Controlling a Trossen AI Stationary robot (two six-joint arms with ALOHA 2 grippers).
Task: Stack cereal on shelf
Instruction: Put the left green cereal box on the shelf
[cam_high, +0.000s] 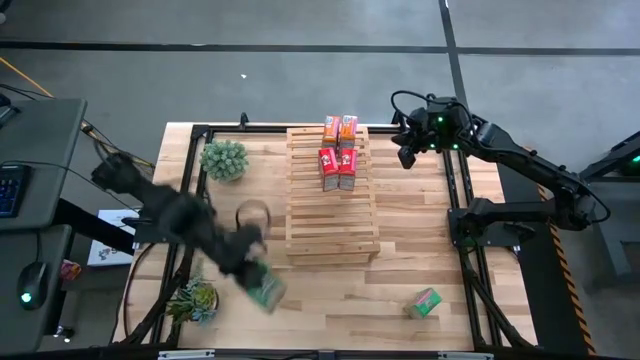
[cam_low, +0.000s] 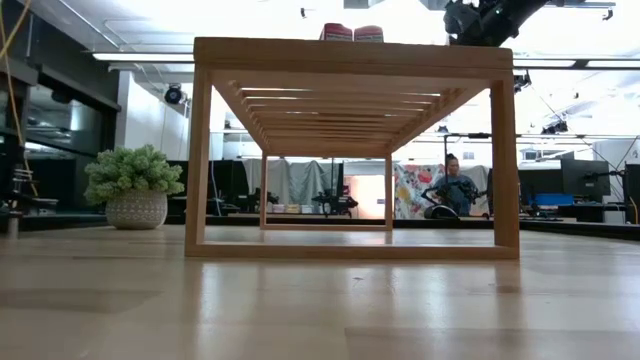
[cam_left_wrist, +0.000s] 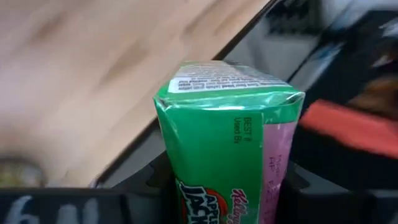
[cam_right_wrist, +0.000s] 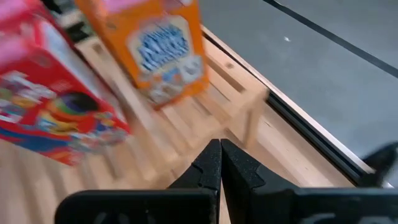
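Observation:
The shelf (cam_high: 332, 195), a light-wood slatted rack, stands mid-table. Two orange cereal boxes (cam_high: 340, 128) and two red ones (cam_high: 338, 168) stand on its far part; the red tops (cam_low: 352, 33) show in the low view. A green cereal box (cam_high: 427, 302) lies on the table near the front right. My left gripper (cam_high: 250, 270) is over the front left of the table, shut on another green cereal box (cam_left_wrist: 227, 137). My right gripper (cam_right_wrist: 221, 152) is shut and empty, hovering by the shelf's far right corner (cam_high: 408, 150), close to an orange box (cam_right_wrist: 155, 50). My left gripper pinches the green box between its two fingers, one finger (cam_left_wrist: 146, 186) on each narrow side, the right one against the pink side panel (cam_left_wrist: 277, 180). The box's printed end flap (cam_left_wrist: 227, 81) points away from the fingers. The box is lifted clear of the table.
One potted plant (cam_high: 223, 158) stands left of the shelf's far end, another (cam_high: 195, 298) at the front left beside my left gripper. A round loop of my left arm's cable shows left of the shelf. A black frame (cam_high: 460, 200) runs along the table's edges. A person (cam_low: 455, 185) sits far behind.

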